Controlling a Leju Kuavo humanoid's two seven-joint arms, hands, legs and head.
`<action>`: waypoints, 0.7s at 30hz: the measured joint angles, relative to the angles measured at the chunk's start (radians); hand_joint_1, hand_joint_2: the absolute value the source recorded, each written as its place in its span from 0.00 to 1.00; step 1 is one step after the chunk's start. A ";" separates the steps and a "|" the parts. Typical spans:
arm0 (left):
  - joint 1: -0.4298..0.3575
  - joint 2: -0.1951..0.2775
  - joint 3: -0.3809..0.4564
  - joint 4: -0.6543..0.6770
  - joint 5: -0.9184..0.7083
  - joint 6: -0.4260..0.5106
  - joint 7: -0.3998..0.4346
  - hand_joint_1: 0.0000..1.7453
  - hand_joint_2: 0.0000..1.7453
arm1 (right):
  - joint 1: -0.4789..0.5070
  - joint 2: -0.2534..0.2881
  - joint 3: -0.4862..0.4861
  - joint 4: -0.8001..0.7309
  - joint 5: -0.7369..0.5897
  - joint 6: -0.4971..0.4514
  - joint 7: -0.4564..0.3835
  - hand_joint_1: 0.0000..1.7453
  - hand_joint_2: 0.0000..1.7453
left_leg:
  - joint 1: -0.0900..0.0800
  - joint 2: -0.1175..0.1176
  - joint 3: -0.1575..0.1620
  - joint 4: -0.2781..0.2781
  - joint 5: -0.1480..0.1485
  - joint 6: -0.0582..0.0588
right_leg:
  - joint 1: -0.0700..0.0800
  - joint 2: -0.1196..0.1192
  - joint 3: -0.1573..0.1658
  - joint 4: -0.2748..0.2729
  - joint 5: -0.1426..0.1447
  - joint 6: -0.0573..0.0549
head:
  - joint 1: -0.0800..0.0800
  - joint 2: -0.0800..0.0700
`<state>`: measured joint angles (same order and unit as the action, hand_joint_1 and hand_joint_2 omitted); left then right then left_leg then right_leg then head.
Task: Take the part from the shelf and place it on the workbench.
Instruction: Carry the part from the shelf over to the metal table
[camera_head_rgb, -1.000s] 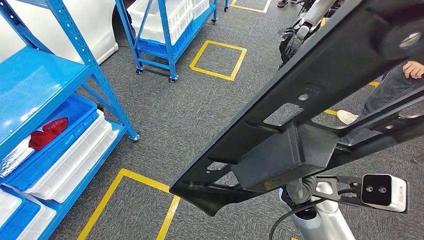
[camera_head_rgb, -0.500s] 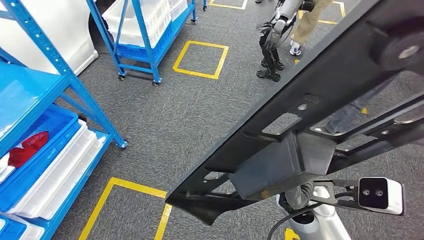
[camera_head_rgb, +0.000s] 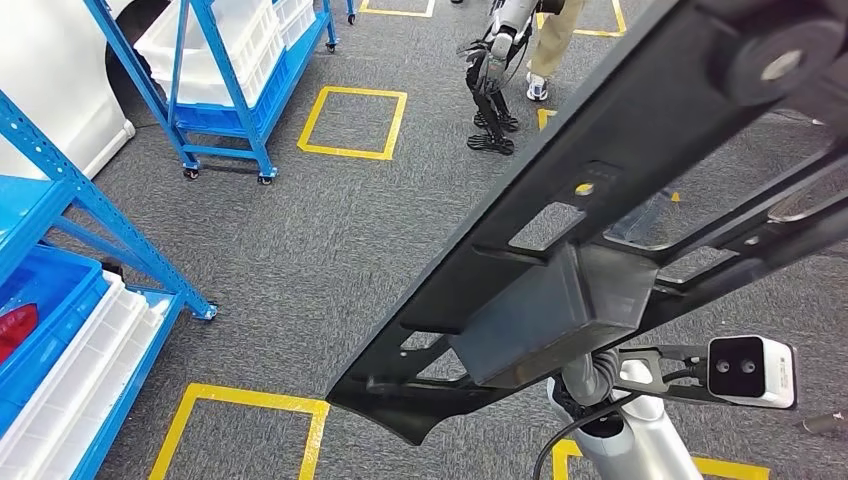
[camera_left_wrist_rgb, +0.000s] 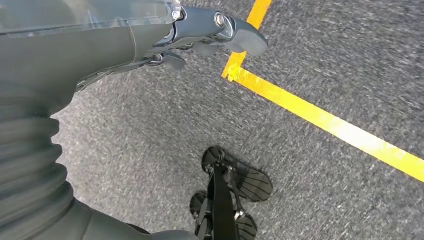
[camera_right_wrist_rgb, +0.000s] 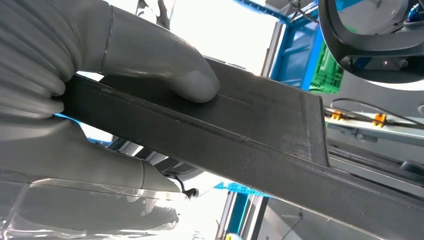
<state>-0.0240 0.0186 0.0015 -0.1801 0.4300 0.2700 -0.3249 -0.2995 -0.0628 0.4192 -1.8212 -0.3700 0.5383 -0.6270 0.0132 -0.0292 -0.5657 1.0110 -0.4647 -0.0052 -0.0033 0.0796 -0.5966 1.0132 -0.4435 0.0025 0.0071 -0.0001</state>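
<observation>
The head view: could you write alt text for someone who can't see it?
A long black part runs slantwise across the picture, held up from below by the robot's right arm. Beneath lies grey carpet with yellow taped squares, blue shelves holding white bins at left, and another robot's legs beside a person's far off.

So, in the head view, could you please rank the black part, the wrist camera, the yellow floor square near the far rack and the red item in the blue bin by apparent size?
1. Black part, by far, since it sits closest to the camera.
2. Yellow floor square.
3. White wrist camera.
4. Red item, cut off by the picture's edge, so its rank is unsure.
</observation>
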 joint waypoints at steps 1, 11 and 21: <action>0.000 0.002 0.000 0.000 -0.003 0.001 0.007 0.00 1.00 | 0.001 -0.002 -0.004 0.000 0.000 -0.001 -0.001 1.00 1.00 | 0.000 0.007 0.003 -0.004 0.003 0.007 | -0.001 -0.007 -0.003 0.008 -0.006 0.005 | 0.001 0.000; 0.018 0.048 -0.004 0.000 -0.020 0.049 0.087 0.00 1.00 | 0.039 -0.009 -0.036 0.000 0.025 0.001 -0.015 1.00 1.00 | -0.007 0.076 0.016 -0.011 -0.005 0.016 | -0.003 -0.110 -0.025 0.056 -0.014 0.010 | 0.005 0.000; 0.025 0.076 0.025 0.000 0.035 0.101 0.067 0.00 1.00 | 0.046 -0.010 -0.042 0.005 0.053 0.000 -0.050 1.00 1.00 | -0.002 0.040 -0.092 0.238 -0.138 -0.022 | 0.005 -0.068 0.017 -0.024 0.006 -0.035 | 0.001 0.000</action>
<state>0.0007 0.0946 0.0261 -0.1801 0.4655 0.3708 -0.2575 -0.2535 -0.0724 0.3774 -1.8159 -0.3168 0.5382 -0.6766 0.0114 0.0108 -0.6579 1.2492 -0.6032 -0.0277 0.0014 0.0114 -0.5801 0.9894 -0.4379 -0.0327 0.0081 0.0000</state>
